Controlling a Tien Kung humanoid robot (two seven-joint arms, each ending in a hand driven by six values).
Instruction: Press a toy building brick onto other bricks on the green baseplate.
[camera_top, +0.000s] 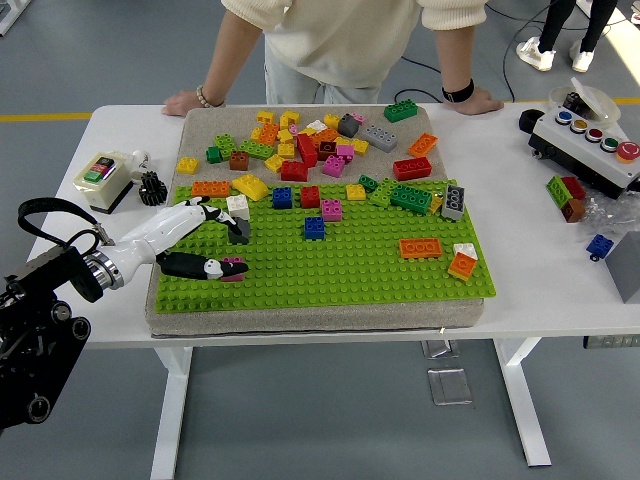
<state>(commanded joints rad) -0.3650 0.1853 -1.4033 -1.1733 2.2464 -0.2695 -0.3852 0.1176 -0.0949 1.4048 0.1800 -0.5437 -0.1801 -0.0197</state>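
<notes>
Baseplate front bare; bricks crowd its far edge and beyond

I see the left hand over the green studded baseplate near its left edge | small magenta brick partly hidden by my thumb | grey-and-white stacked bricks by my fingertips | loose multicoloured brick pile behind, well apart.

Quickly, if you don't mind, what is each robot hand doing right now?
Left hand: over the green baseplate, thumb partly hiding the magenta brick; whether it grips anything cannot be told.
Right hand: not in view.
</notes>
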